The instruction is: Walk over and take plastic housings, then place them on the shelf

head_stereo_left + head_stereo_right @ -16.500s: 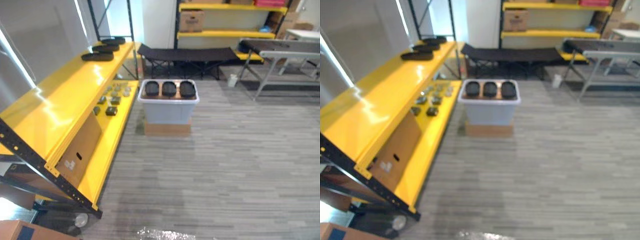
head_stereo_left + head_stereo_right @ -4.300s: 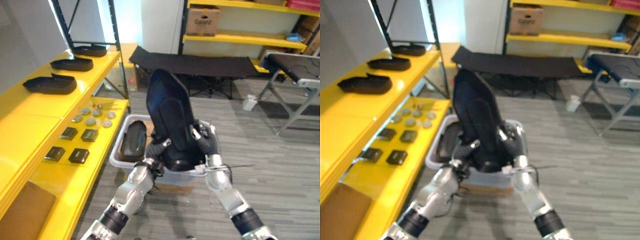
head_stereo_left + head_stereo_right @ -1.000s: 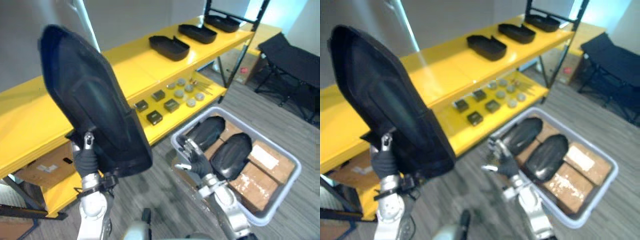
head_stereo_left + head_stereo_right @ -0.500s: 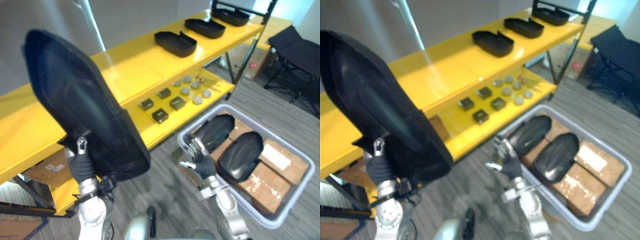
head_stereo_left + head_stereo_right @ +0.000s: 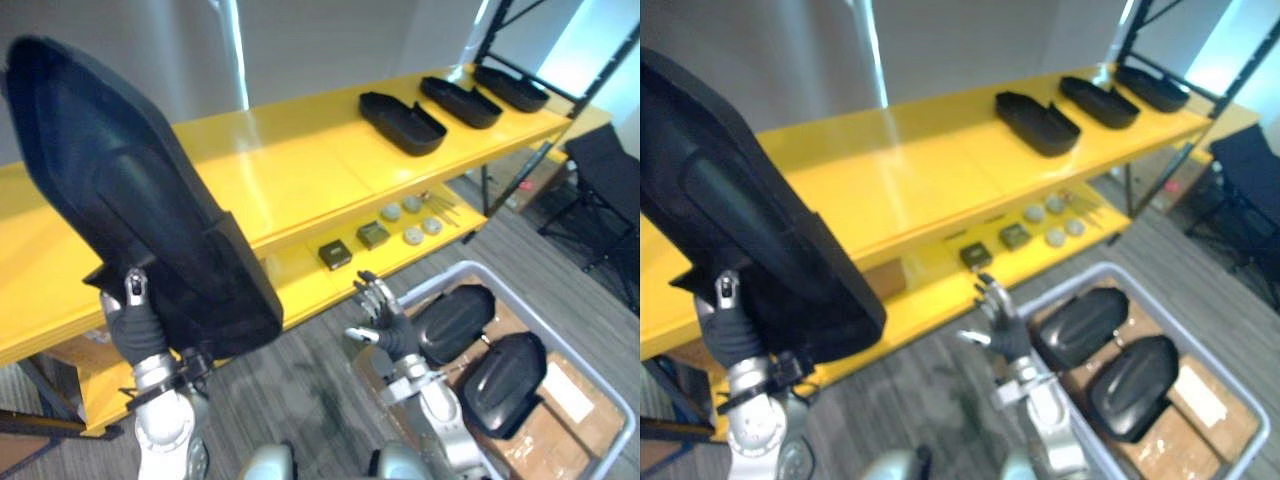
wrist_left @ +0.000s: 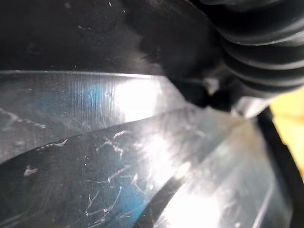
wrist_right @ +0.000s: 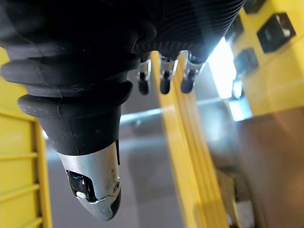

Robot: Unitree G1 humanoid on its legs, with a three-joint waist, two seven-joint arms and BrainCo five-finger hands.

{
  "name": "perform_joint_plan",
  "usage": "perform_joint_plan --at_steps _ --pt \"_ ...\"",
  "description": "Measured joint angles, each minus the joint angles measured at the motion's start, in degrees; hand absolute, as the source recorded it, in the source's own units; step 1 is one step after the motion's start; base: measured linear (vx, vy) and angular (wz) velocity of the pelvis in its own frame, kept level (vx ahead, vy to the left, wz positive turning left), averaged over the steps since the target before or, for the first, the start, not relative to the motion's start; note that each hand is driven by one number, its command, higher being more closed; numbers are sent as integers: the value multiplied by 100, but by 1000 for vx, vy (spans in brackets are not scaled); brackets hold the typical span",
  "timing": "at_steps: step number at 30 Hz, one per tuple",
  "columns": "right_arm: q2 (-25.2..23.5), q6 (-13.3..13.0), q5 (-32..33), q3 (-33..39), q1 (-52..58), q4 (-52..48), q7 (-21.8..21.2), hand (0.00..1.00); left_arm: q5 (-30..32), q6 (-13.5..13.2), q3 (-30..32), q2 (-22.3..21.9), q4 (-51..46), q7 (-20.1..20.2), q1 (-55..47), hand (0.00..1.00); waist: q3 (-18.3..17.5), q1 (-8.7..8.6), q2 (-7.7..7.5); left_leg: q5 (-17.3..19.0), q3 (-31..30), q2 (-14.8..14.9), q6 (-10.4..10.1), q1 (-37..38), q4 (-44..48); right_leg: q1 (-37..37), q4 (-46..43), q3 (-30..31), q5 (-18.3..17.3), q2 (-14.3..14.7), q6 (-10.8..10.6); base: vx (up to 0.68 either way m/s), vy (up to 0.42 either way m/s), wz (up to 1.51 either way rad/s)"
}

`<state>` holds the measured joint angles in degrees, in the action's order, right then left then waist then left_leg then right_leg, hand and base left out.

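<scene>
A large black plastic housing (image 5: 130,200) stands upright at the left, its glossy surface (image 6: 118,142) close before the left wrist camera. My left hand (image 5: 135,325) grips its lower end from below and is shut on it. My right hand (image 5: 385,320) hangs open in the middle, fingers (image 7: 164,80) straight, holding nothing, just left of the bin. The yellow shelf (image 5: 290,170) runs across ahead, and three more black housings (image 5: 402,108) lie in a row on its top board toward the right.
A grey bin (image 5: 470,265) at lower right holds two black housings (image 5: 450,322) (image 5: 503,380) on cardboard. Small dark blocks (image 5: 336,254) and round discs (image 5: 410,225) lie on the lower shelf board. A dark shelf upright (image 5: 520,170) stands at the right end.
The whole picture has shifted, so the camera has turned toward the shelf and the bin now sits lower right. The housing stays upright in my left hand. My right hand stays open.
</scene>
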<state>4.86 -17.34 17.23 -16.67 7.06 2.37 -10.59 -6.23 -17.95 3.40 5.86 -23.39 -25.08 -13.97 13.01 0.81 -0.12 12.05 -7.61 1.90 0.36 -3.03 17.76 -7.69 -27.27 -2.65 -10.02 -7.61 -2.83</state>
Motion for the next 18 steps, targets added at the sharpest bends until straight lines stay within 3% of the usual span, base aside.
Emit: perform_joint_plan --at_steps 2,4,5,7,10,14,18 --pt "40 -1 7 -6 -6 -93 -71 0 0 76 -8 9 22 -45 36 100 -13 -4 -12 86 -164 72 -139 -17 56 -21 301 242 89 111 -121 132 -228 37" --pt "118 -9 183 -30 7 -196 -184 0 11 166 -32 68 130 -67 42 100 -164 -1 -264 239 -318 -21 -396 -22 121 188 777 388 782 46 -282 137 -343 57" --pt "168 -8 295 -25 -17 -194 -229 0 28 185 -31 24 179 -72 41 100 -189 18 -278 268 -320 7 -449 -4 141 322 873 349 638 45 -367 123 -382 45" --pt "431 -33 655 -38 -239 -197 -639 0 105 216 -195 -141 199 -134 -63 100 -236 105 -28 265 -158 268 -636 -23 159 672 1540 80 506 197 -349 129 -347 12" --pt "628 -39 894 -458 -794 -234 -1132 0 283 292 -260 -345 198 -216 -39 100 -303 128 215 111 93 542 -835 24 -104 837 1821 -73 545 403 -288 49 -224 5" --pt "192 -22 946 -1724 -1673 -499 -1366 0 263 397 -248 -444 203 -586 55 100 -364 210 255 -169 201 632 -862 85 -473 1058 2091 -462 587 441 -167 -5 -101 40" --pt "-382 -23 866 -1950 -2110 -264 -1136 0 168 404 -185 -509 198 -580 50 100 -467 356 194 -581 569 557 -751 86 -802 1431 2391 -1181 619 230 -181 -15 -7 89"
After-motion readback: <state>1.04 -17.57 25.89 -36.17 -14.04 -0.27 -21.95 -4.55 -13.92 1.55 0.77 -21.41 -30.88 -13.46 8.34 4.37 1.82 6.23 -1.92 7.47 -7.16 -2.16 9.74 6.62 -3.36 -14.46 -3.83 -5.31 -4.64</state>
